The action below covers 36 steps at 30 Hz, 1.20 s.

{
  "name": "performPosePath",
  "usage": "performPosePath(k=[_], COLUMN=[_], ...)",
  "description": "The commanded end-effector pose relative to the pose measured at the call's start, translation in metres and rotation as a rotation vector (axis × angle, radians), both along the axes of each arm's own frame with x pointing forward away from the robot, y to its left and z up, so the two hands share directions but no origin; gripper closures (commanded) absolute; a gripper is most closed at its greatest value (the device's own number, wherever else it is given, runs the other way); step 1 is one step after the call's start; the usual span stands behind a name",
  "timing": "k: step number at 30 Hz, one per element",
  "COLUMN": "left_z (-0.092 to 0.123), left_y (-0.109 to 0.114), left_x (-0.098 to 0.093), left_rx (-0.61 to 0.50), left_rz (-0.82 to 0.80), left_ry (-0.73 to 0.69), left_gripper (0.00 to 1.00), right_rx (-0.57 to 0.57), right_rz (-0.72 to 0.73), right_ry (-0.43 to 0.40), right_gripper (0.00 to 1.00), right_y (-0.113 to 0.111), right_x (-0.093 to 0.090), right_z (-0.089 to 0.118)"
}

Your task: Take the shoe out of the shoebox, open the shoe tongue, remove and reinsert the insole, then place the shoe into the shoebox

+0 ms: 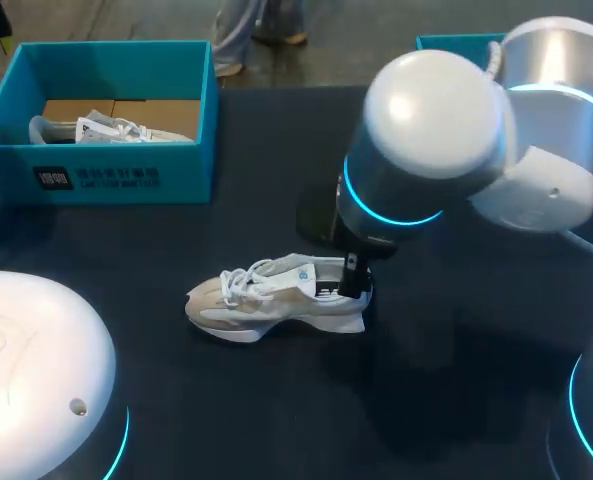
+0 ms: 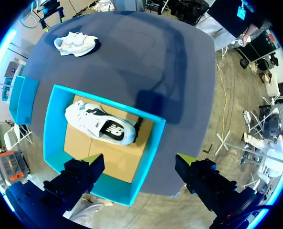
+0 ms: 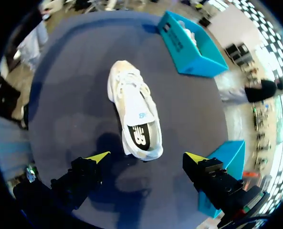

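Observation:
A white sneaker [image 1: 276,295] lies on its sole mid-table, toe to the left, its black printed insole showing at the heel [image 3: 140,138]. My right gripper [image 3: 147,156] hangs open just above that heel, with nothing between its fingers. In the head view my right arm [image 1: 446,140] hides most of the gripper. The teal shoebox [image 1: 106,180] stands at the back left with a second white shoe [image 1: 106,128] lying inside. My left gripper [image 2: 140,160] is open high above the shoebox [image 2: 50,124], looking down on the boxed shoe [image 2: 100,124]. The table shoe [image 2: 77,44] lies nearer to me.
A second teal box part [image 1: 456,42] sits at the table's back right, seen beside my right gripper as the teal box part [image 3: 227,160]. My left arm's white housing [image 1: 26,370] fills the front left corner. Dark bare tabletop [image 1: 176,230] lies between shoebox and shoe.

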<state>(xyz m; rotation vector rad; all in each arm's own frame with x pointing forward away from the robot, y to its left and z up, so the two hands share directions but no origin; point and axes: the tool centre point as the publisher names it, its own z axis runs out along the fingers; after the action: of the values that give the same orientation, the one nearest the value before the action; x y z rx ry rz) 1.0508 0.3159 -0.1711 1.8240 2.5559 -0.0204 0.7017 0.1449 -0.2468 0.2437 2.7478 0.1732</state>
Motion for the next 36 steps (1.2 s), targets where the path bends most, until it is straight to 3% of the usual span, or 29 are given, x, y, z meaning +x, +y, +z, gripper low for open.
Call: performPosePath(k=[1, 9, 11, 16, 27, 31, 36], left_z=[0.000, 0.000, 0.000, 0.000, 0.000, 0.000, 0.000], left_y=[0.000, 0.000, 0.000, 0.000, 0.000, 0.000, 0.000], left_x=[-0.001, -0.001, -0.001, -0.001, -0.001, -0.001, -0.001], left_rx=[0.003, 0.003, 0.003, 0.003, 0.003, 0.003, 0.003], left_rz=[-0.001, -0.001, -0.001, -0.001, -0.001, -0.001, -0.001], left_ry=[-0.001, -0.001, -0.001, -0.001, -0.001, -0.001, -0.001], left_gripper=[0.00, 0.00, 0.00, 0.00, 0.00, 0.00, 0.00], right_rx=[0.046, 0.046, 0.038, 0.111, 0.427, 0.640, 0.640], right_rz=[0.214, 0.214, 0.235, 0.250, 0.305, 0.406, 0.406], right_ry=[-0.052, -0.052, -0.019, 0.002, 0.006, 0.121, 0.121], right_gripper=[0.00, 0.00, 0.00, 0.00, 0.00, 0.00, 0.00], right_y=[-0.005, -0.005, -0.011, -0.022, -0.032, -0.027, -0.027], right_x=[-0.001, -0.001, 0.000, 0.000, 0.002, -0.007, -0.007], right_z=[-0.003, -0.003, -0.009, -0.018, -0.029, -0.037, -0.037])
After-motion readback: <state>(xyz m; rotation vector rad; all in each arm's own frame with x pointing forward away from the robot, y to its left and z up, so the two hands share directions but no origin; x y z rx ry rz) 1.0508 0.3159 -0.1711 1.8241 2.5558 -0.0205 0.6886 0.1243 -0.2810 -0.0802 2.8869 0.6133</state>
